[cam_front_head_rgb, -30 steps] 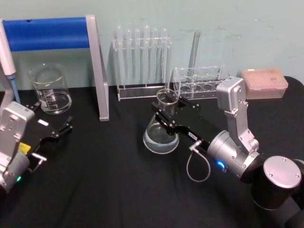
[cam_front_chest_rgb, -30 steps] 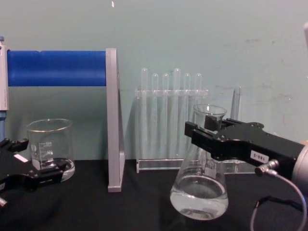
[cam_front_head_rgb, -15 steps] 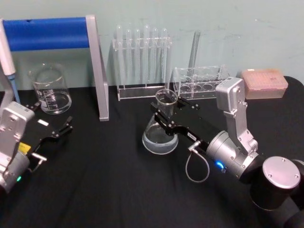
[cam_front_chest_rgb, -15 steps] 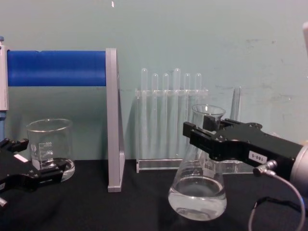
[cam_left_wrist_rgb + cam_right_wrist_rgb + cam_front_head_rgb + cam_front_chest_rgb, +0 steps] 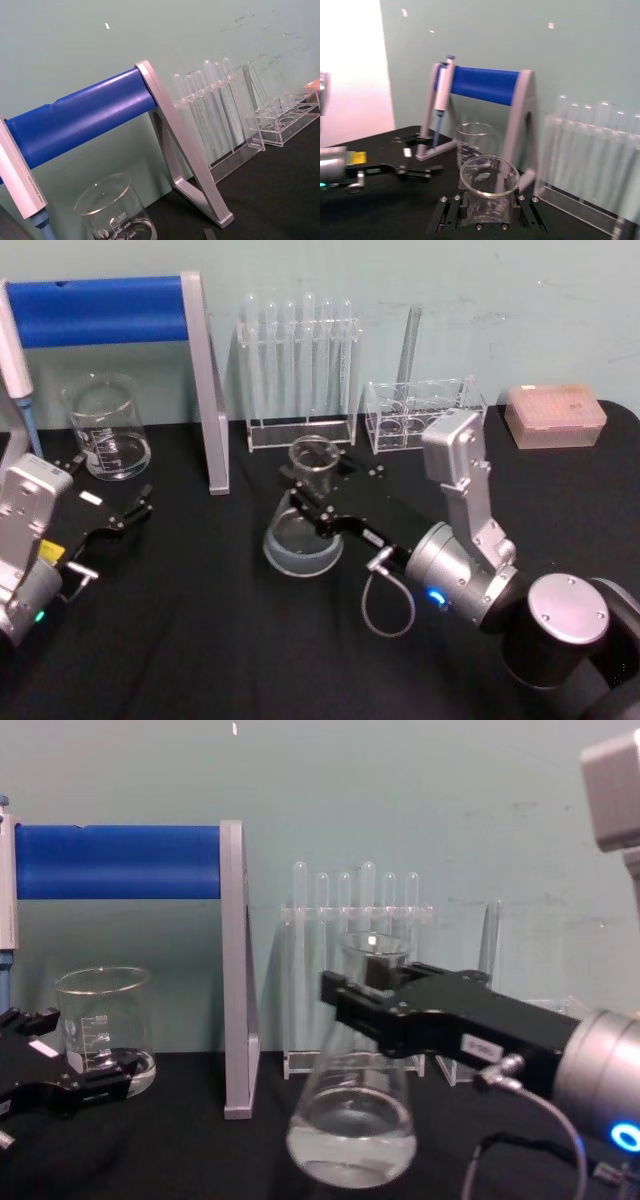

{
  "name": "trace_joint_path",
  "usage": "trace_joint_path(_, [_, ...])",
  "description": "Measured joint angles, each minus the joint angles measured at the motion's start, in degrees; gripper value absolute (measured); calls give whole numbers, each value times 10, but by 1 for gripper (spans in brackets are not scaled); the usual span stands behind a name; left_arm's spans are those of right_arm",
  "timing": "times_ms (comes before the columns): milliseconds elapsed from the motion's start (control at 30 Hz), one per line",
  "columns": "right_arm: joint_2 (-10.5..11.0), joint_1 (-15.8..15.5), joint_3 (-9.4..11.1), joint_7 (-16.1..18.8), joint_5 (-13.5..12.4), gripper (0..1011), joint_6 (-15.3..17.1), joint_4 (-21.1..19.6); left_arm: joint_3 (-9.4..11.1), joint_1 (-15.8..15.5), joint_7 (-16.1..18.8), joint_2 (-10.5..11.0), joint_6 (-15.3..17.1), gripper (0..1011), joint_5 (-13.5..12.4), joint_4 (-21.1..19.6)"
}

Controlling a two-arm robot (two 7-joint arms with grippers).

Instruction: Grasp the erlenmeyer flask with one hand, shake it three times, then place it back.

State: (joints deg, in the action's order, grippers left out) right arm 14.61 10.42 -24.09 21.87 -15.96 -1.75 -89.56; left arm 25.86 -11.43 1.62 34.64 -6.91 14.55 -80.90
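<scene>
OK, left gripper (image 5: 108, 485) sits at the table's 9 o'clock, jaws spread, nothing between them. Beaker (image 5: 105, 430) at its 12 o'clock, beside the blue-bar stand (image 5: 205, 390). Erlenmeyer flask (image 5: 300, 542) near table centre, upright, a little clear liquid in the base; can't tell if the base touches the black cloth (image 5: 200, 640). Right gripper (image 5: 312, 496) reaches in from 4 o'clock, jaws clamped on the flask neck under the rim. Test tube rack (image 5: 300, 370) at the flask's 12 o'clock.

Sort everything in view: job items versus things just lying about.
Job: flask, held by its neck in the right pincer.
Lying about: beaker, test tube rack, blue stand, pink box, left pincer parked open.
</scene>
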Motion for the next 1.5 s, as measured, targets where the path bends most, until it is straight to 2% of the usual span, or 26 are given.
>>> trace_joint_path(433, [-2,3,-46,27,0,450,6,-15,0,0,0,0,0,1001,0,0])
trace_joint_path(700, [0,4,-56,28,-1,450,5,-17,0,0,0,0,0,1001,0,0])
trace_joint_path(967, [-1,5,-39,2,5,450,-3,-11,0,0,0,0,0,1001,0,0])
trace_joint_path(1300, [-3,5,9,-41,13,450,-6,-1,0,0,0,0,0,1001,0,0])
trace_joint_path(1367, [-3,3,26,-54,17,450,-6,1,0,0,0,0,0,1001,0,0])
trace_joint_path(1400, [-3,3,26,-54,17,450,-6,1,0,0,0,0,0,1001,0,0])
trace_joint_path(1500, [-2,0,47,-67,22,450,-6,2,0,0,0,0,0,1001,0,0])
